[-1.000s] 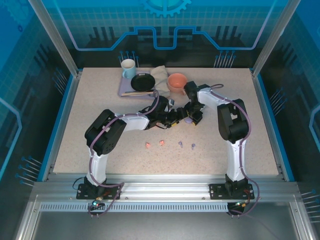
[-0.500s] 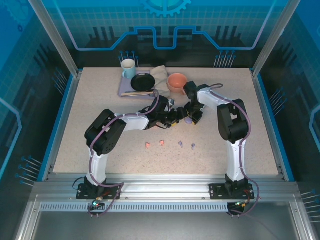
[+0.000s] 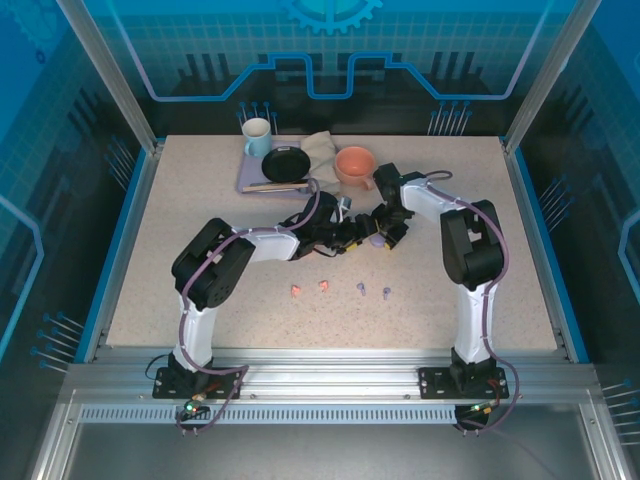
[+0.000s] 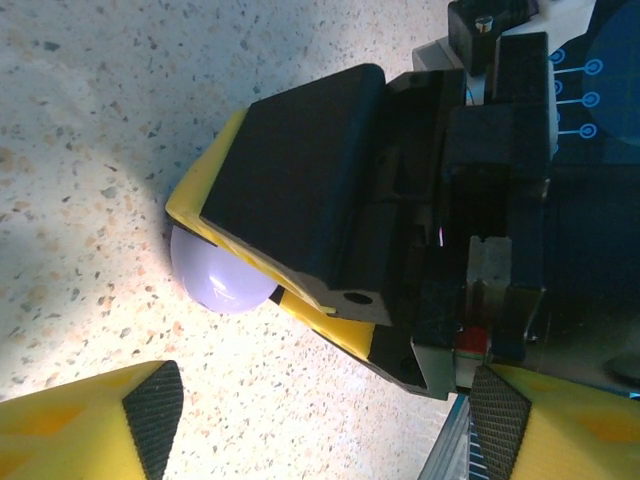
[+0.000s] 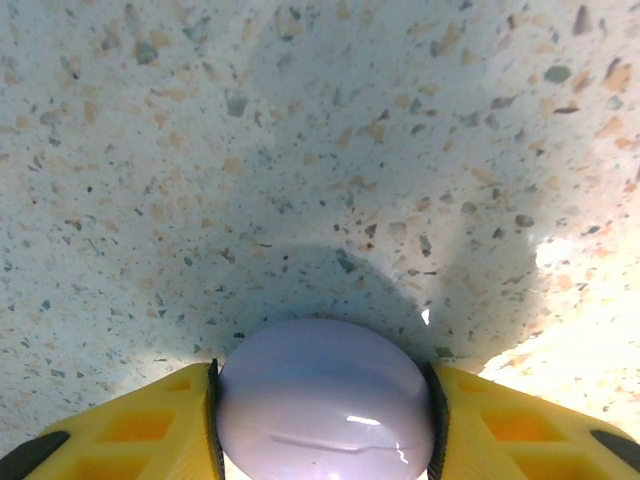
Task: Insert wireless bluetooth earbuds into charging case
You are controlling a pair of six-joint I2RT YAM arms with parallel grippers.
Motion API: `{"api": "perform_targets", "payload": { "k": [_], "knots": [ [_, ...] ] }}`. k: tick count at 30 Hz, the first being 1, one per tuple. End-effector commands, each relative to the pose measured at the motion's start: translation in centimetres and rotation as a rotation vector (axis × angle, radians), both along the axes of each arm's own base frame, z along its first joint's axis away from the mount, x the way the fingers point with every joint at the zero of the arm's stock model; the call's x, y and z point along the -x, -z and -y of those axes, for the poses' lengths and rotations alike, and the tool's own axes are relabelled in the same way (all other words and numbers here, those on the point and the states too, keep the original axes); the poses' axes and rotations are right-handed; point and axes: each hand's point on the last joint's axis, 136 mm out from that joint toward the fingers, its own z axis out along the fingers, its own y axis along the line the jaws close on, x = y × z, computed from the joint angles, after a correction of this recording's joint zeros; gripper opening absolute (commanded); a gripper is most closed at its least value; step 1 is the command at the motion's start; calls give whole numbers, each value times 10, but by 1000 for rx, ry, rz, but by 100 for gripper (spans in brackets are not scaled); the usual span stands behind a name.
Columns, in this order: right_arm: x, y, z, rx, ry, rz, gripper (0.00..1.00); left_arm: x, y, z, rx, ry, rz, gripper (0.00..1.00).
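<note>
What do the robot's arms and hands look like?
The left arm and right arm are chunky black-and-white tubes with thin purple cables running along them. The left hand and right hand have yellow fingers with black bumpy pads.

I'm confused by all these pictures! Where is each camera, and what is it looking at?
Top external: high up behind, looking down on the table; left arm and right arm show.
Left wrist: low on the left arm, facing the right gripper; its own fingertips at the bottom.
Right wrist: close above the table; its own fingers squeeze the lilac case.
Shared: both wrist views see that lilac case.
</note>
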Motion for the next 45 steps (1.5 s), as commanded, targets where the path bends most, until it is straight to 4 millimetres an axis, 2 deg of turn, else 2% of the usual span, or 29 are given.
{"api": "perform_targets", "payload": {
  "k": [1,14,19,23,27,33,45],
  "knots": [
    [0,-19,-2,-48,14,26,33,6,17,4,-7,4,-35,76],
    [-2,-25,3,-59,36,40,34,9,31,3,-19,-2,-63,76],
    [2,-17,6,-35,28,6,45,8,27,4,-14,0,-57,76],
    [5,-13,7,-16,13,-12,59,7,19,4,-6,-1,-46,76],
    [5,-13,8,7,-15,-24,66,6,13,5,0,2,-33,76],
    [-2,-19,6,55,-80,-47,73,5,5,4,6,1,-13,76],
    [-8,-13,10,175,-297,-78,76,7,-7,-2,22,-2,14,77]
  ]
}}
